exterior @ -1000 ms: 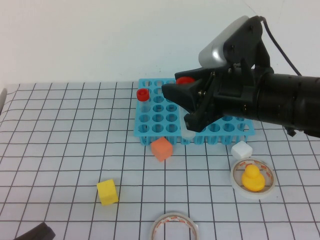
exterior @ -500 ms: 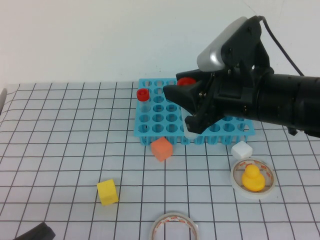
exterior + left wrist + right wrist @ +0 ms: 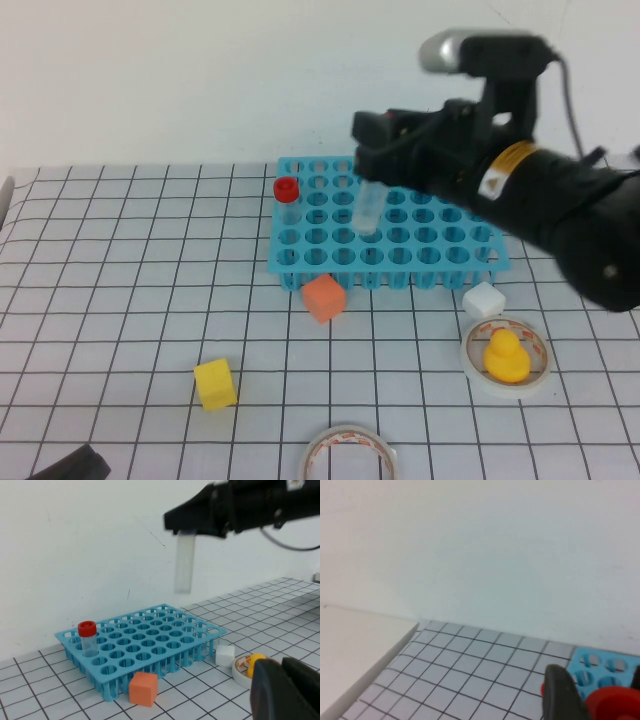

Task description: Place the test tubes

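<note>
My right gripper (image 3: 372,152) is shut on a clear test tube (image 3: 367,208) at its red cap (image 3: 615,702). The tube hangs upright above the blue rack (image 3: 440,240), over its left-middle holes and clear of them, as the left wrist view shows (image 3: 184,562). Another red-capped tube (image 3: 287,196) stands in a hole near the rack's back left corner. My left gripper (image 3: 281,662) is shut and holds nothing; it stays low near the table's front left, its dark tip (image 3: 70,465) just in view.
An orange cube (image 3: 323,298) lies against the rack's front edge. A white cube (image 3: 482,300) sits by the rack's front right. A tape ring (image 3: 470,358) holds a yellow duck (image 3: 505,355). A yellow cube (image 3: 215,384) and a second tape roll (image 3: 350,450) lie nearer the front.
The right arm has swung up and turned, bringing the tube from a slant near the rack's front edge to upright above the rack. The left arm has stayed put.
</note>
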Controlling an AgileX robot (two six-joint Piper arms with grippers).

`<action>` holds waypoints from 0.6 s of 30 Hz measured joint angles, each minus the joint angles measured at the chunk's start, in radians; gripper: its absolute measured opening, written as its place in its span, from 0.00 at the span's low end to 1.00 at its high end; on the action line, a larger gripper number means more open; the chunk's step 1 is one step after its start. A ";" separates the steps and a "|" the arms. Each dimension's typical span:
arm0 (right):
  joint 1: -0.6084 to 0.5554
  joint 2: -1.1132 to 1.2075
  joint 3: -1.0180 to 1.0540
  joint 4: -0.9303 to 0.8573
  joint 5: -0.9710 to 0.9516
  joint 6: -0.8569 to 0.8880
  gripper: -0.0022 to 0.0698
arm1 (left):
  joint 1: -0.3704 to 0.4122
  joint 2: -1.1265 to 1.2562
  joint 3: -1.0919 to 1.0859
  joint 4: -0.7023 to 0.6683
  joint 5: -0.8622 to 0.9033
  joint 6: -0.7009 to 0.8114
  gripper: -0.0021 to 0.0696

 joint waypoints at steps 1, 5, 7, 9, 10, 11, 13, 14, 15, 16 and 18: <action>0.002 0.021 0.000 -0.039 -0.038 0.024 0.40 | 0.000 0.000 0.000 -0.002 0.000 0.000 0.03; 0.002 0.109 0.000 -0.149 -0.160 0.015 0.40 | 0.000 0.000 0.000 -0.004 0.000 0.000 0.03; 0.002 0.144 0.000 -0.176 -0.227 -0.036 0.40 | 0.000 0.000 0.000 -0.004 0.000 0.000 0.03; 0.002 0.174 0.000 -0.185 -0.298 -0.093 0.40 | 0.000 0.000 0.000 -0.004 0.000 0.000 0.03; 0.002 0.185 0.000 -0.187 -0.323 -0.112 0.40 | 0.000 0.000 0.000 -0.004 0.000 0.000 0.03; 0.006 0.199 -0.005 -0.188 -0.338 -0.134 0.40 | 0.000 0.000 0.000 -0.004 0.000 0.000 0.03; 0.014 0.225 -0.023 -0.188 -0.346 -0.176 0.40 | 0.000 0.000 0.000 -0.004 0.000 0.000 0.03; 0.019 0.241 -0.037 -0.188 -0.344 -0.198 0.40 | 0.000 0.000 0.000 -0.004 0.000 0.000 0.03; 0.027 0.258 -0.055 -0.186 -0.334 -0.220 0.40 | 0.000 0.000 0.000 -0.004 0.000 0.000 0.03; 0.034 0.275 -0.073 -0.174 -0.321 -0.237 0.40 | 0.000 0.000 0.000 -0.004 0.000 0.000 0.03; 0.050 0.312 -0.126 -0.134 -0.280 -0.282 0.40 | 0.000 0.000 0.000 -0.004 0.000 0.000 0.03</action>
